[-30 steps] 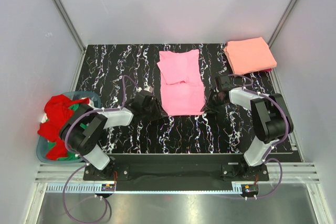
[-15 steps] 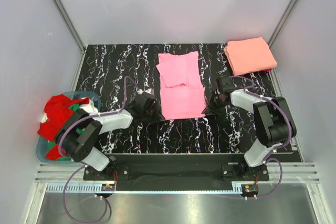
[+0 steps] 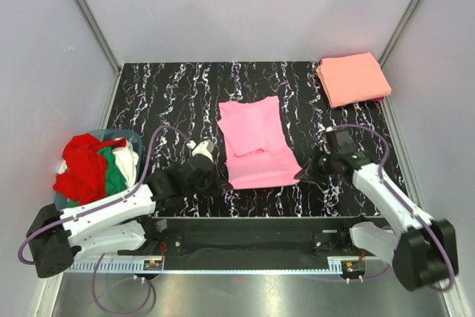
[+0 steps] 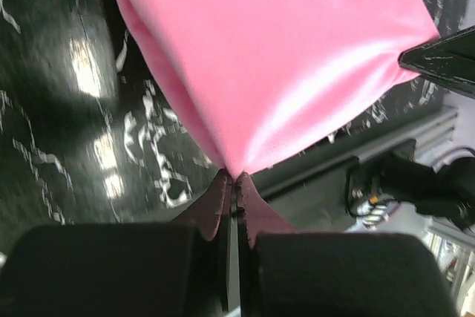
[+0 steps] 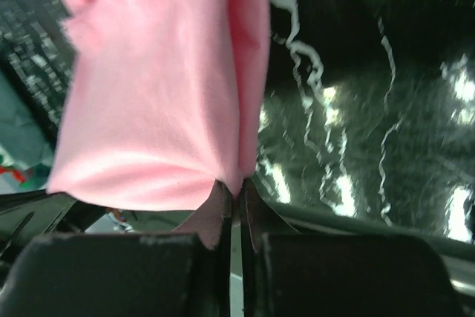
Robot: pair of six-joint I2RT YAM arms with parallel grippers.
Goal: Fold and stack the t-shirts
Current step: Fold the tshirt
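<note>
Both pairs of jaws are pinched tight on the bubblegum pink t-shirt, each with a small tuck of cloth squeezed flat between the fingers. The left gripper has the shirt's near-left corner. The right gripper has the near-right corner, where the cloth is doubled over along the shirt's right edge.

From overhead, the pink shirt lies near the middle of the black marbled table. It is partly folded, with an upper layer lying over its far portion. Its near edge runs between the two grippers, close to the table's front edge, and the whole shirt sits slightly askew. Both arms reach low over the tabletop from their bases toward those two corners.

The salmon-orange t-shirt rests folded into a tidy rectangle at the far right corner, well apart from the pink one.

At the table's left side, the round blue-grey basket holds a loose heap. The red t-shirt is piled on top and spills over the rim. The green t-shirt and the white t-shirt are bunched just beside it.
</note>
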